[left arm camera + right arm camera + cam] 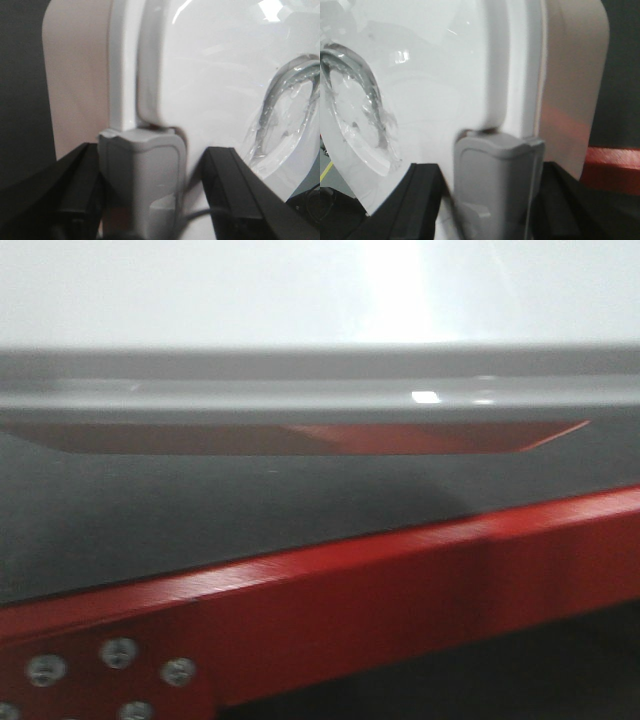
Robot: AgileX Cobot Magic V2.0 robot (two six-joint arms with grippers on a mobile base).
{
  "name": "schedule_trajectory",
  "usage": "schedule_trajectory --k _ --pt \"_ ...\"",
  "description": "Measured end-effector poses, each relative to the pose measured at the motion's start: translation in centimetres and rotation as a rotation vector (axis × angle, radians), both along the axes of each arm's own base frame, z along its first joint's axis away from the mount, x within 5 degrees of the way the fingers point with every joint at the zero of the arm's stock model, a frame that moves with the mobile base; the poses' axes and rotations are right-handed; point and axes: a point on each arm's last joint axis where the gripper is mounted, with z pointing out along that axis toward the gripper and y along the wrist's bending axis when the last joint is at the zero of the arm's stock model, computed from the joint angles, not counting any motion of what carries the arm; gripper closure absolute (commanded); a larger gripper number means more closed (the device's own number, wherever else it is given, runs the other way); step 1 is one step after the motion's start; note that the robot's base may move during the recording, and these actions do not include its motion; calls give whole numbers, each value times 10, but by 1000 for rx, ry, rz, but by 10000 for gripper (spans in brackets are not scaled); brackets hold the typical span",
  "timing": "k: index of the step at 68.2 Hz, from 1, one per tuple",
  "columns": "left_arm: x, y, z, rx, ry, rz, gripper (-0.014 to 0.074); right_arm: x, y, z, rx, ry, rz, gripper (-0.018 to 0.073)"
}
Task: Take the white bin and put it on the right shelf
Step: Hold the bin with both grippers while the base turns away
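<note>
The white bin (320,300) fills the front view: glossy white top, a shaded rim band, and a low reddish-tinted body under it. In the left wrist view I see its lid (215,75) and pinkish side wall. My left gripper (152,152) straddles the grey latch (142,185) at that end, one finger on the wall side and one on the lid side. My right gripper (490,172) straddles the grey latch (495,195) at the other end of the bin (430,65). Both look closed on the bin's ends. The steel right shelf is out of view.
A red metal beam (400,580) with bolts runs below the bin, with a dark shelf board (200,510) behind it. The red beam also shows in the right wrist view (612,170). I cannot tell whether the bin rests on the board. The frames are blurred.
</note>
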Motion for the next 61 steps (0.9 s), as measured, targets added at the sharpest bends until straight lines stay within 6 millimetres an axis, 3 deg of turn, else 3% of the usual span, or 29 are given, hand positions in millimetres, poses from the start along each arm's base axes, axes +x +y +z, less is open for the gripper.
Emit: schedule_trajectory --k 61 --pt "0 0 0 0 1 -1 336 0 0 0 0 -1 0 220"
